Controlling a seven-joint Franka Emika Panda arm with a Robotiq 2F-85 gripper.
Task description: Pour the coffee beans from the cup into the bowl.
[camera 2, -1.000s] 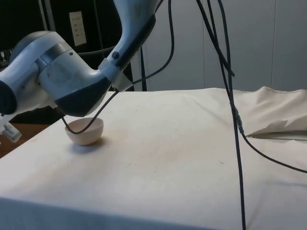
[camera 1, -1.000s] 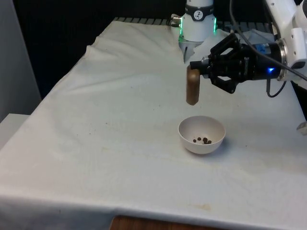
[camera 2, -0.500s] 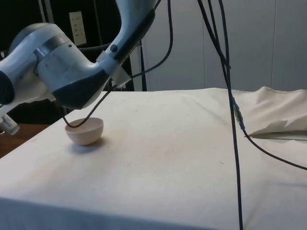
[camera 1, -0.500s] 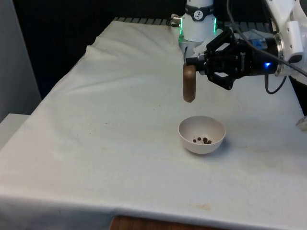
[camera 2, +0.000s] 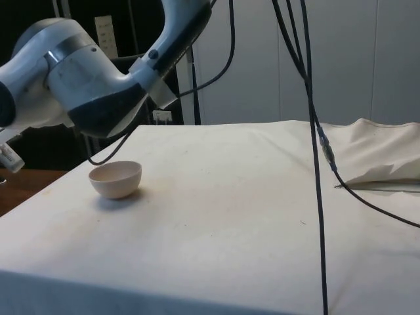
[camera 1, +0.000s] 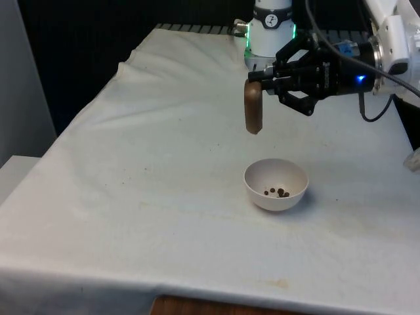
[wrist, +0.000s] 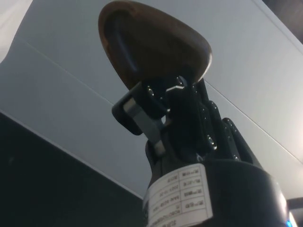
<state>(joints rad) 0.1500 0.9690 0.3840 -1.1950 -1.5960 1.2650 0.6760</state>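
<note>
Covering the table [camera 1: 164,151] is a white cloth, creased toward its far corners. Above it, the white arm [camera 1: 394,39] reaches sideways toward the front view's left, ending in the black two-finger end effector [camera 1: 261,73], whose fingers are clamped on the rim of a brown wooden cup [camera 1: 253,107]. That cup hangs mouth sideways in the air, up and slightly toward the front view's left of a round white ceramic bowl [camera 1: 276,184] resting on the cloth. Inside the bowl lie a few dark coffee beans [camera 1: 278,191].
</note>
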